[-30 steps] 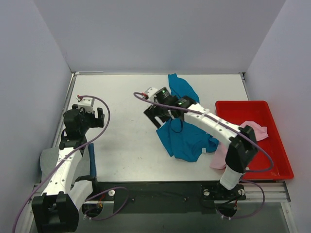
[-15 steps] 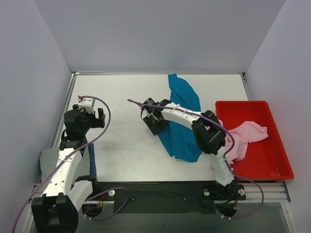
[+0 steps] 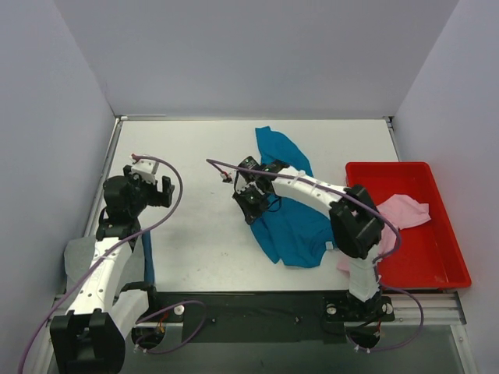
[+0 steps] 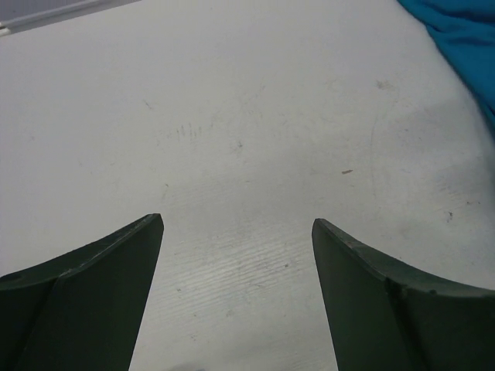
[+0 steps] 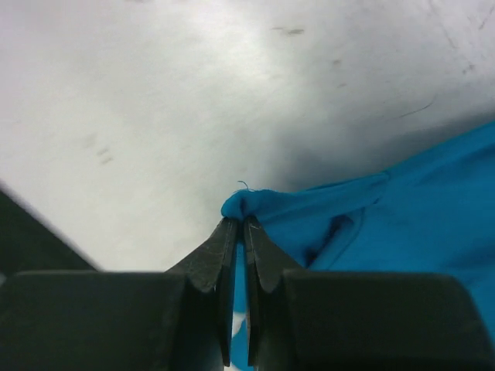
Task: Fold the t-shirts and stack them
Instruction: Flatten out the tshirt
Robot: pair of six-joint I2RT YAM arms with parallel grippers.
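- The teal-blue t-shirt (image 3: 290, 222) lies right of the middle of the table (image 3: 195, 148). Its long axis runs from the far side toward the near edge, slanting a little to the right as it comes nearer.
- Its far end (image 3: 273, 144) is narrow and bunched, and the near end spreads wider. Neck and sleeves cannot be told apart in the overhead view.
- The right gripper (image 5: 240, 224) has its fingers pressed together on a small puckered fold at the shirt's left edge, just above the table. The cloth trails away to the right in the wrist view.
- The right arm crosses over the shirt and covers part of its middle.
- The left gripper (image 4: 236, 224) hovers over bare table with its fingers spread wide and nothing between them. A corner of teal cloth shows at the upper right of its wrist view.
- The pale pink t-shirt (image 3: 405, 212) sits crumpled in the red tray (image 3: 390, 166) and spills over the tray's left rim. The right arm hides that draped part in places.
- The light grey t-shirt (image 3: 76, 253) shows only as a patch at the near left corner, mostly behind the left arm.
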